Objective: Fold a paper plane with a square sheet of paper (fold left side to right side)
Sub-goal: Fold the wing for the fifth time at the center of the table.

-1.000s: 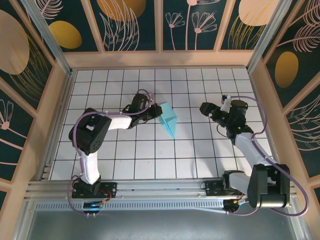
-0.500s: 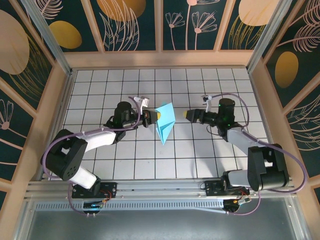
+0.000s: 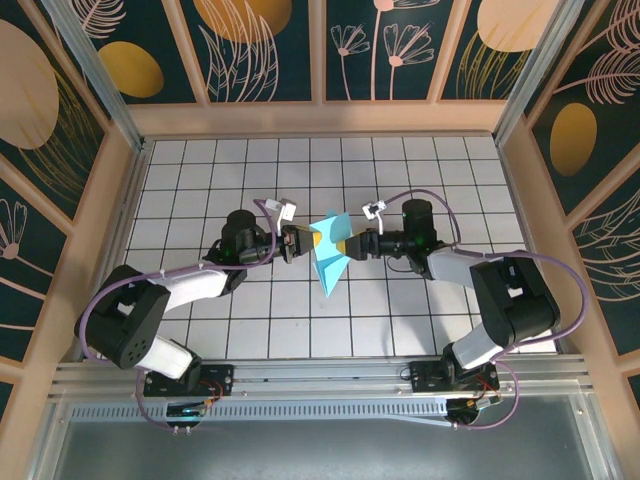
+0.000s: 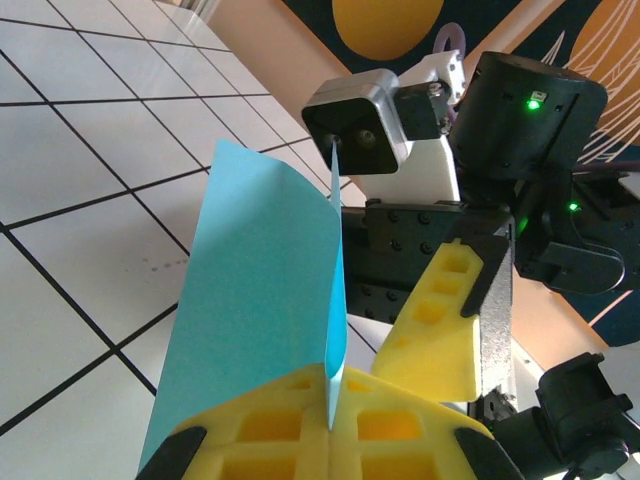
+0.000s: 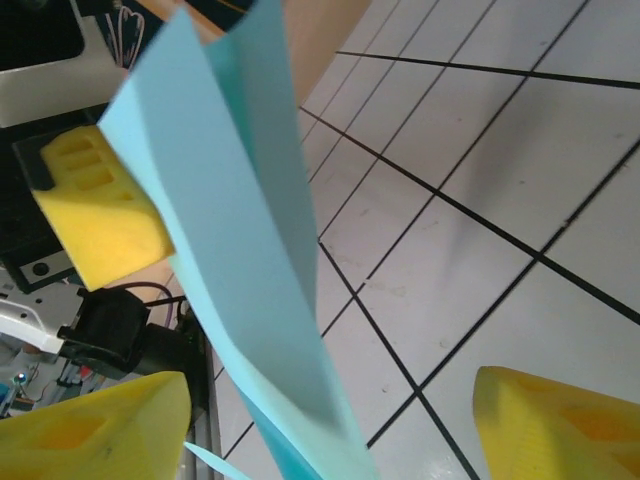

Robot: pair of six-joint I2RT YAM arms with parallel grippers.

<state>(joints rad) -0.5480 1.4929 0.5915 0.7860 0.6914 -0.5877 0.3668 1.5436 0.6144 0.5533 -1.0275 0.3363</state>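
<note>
The turquoise paper plane (image 3: pixel 330 252) is a folded, pointed dart held up over the middle of the white grid table, tip toward the near side. My left gripper (image 3: pixel 306 240) is shut on its left edge; in the left wrist view the yellow pads (image 4: pixel 400 430) pinch the paper plane (image 4: pixel 250 300) at my left gripper (image 4: pixel 335 378). My right gripper (image 3: pixel 350 244) faces it from the right and stands open. The folded paper plane (image 5: pixel 250 250) hangs between its yellow fingertips (image 5: pixel 95 425), at my right gripper (image 5: pixel 330 425), touching neither pad.
The white grid table (image 3: pixel 250 320) is boxed in by wooden walls (image 3: pixel 320 118) at the back and on both sides. The arm bases sit on a metal rail (image 3: pixel 320 375) at the near edge. The two grippers are nearly nose to nose.
The left gripper has lifted the paper off the table and turned it on edge. The right gripper has moved left until its open fingers straddle the paper, and they have narrowed a little.
</note>
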